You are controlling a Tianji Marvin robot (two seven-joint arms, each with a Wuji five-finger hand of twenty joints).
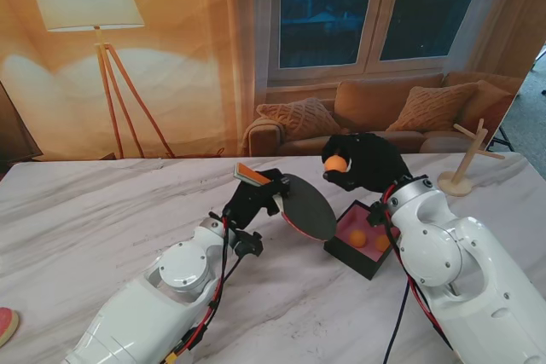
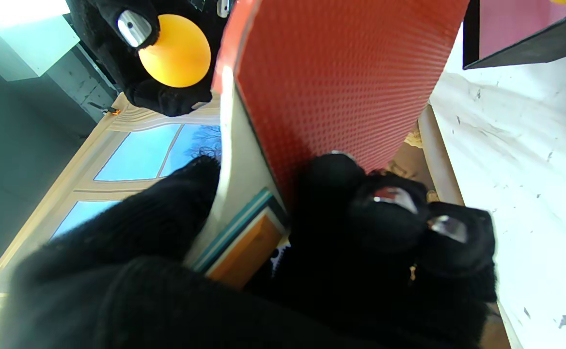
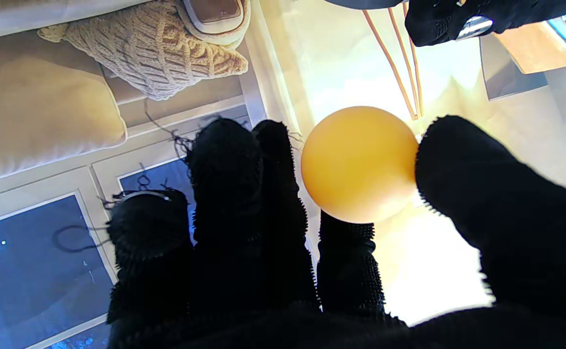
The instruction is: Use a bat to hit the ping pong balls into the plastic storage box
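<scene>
An orange ping pong ball [image 1: 336, 163] is pinched at the fingertips of the right hand [image 1: 363, 162], raised off the desk [image 1: 102, 210] just beyond the far corner of the plastic storage box [image 1: 363, 249]; in the right wrist view the ball is seen caught between the thumb [image 3: 501, 194] and a fingertip [image 3: 348, 257], the other fingers standing alongside without touching it. The bat [image 1: 305, 206] is gripped by the left hand [image 1: 254, 198], fingers wrapped tight round the handle, with the blade held up off the desk at about nine o'clock from the box and roughly seven o'clock from the ball. Two more balls [image 1: 368, 239] are already lying inside the box on its pink floor. The serve stage appears to be in hand: a ball presented, the bat poised near it, no strike yet made. The next move would call for the ball to be let go cleanly and the blade to be swung toward three o'clock, with its face angled so that the ball is driven down into the box. A light, well-timed tap is judged necessary, since the box is shallow and a hard hit could bounce out.
</scene>
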